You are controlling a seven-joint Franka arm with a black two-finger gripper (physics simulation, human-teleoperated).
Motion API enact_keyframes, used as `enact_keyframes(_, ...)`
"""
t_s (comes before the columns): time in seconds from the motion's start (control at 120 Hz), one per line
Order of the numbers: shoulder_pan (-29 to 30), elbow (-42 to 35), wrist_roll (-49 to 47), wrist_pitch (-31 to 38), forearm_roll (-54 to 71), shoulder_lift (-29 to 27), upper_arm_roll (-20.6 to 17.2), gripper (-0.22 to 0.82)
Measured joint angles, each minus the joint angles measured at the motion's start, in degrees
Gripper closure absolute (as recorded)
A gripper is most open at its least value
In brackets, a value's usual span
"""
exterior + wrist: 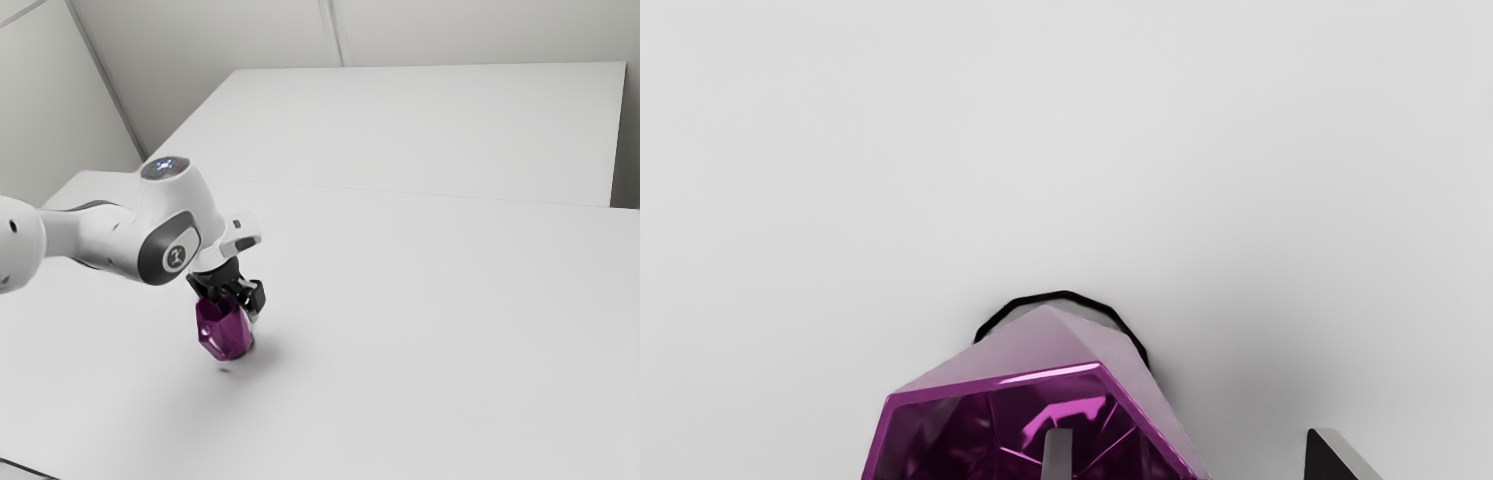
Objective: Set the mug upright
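In the exterior view my gripper [238, 302] points down at a purple faceted mug [229, 338], which leans with its mouth toward the arm and its base lower, to the exterior view's right. The wrist view shows the mug [1033, 353] with its mouth facing the camera and a black-edged base beyond. My gripper [1188, 443] is open: one finger reaches inside the mug's mouth, while the other stands outside its wall, apart from it. No handle can be made out.
The white table [430, 350] spreads around the mug and on toward the exterior view's right. Farther back lies another white surface [420, 130], with pale walls behind it. A dark line crosses the exterior view's lower left corner.
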Motion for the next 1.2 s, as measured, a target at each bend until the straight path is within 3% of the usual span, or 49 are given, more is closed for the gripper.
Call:
enact_keyframes(0.333, 0.14, 6.43, 0.11, -10.03, 0.2, -0.58, 0.0, 0.21)
enact_keyframes(0.692, 0.1, 19.54, -0.05, -23.74, 0.36, -0.25, -0.33, 0.05)
enact_keyframes(1.2, 0.0, 39.06, -0.2, -35.01, 0.02, 5.35, -0.43, 0.0)
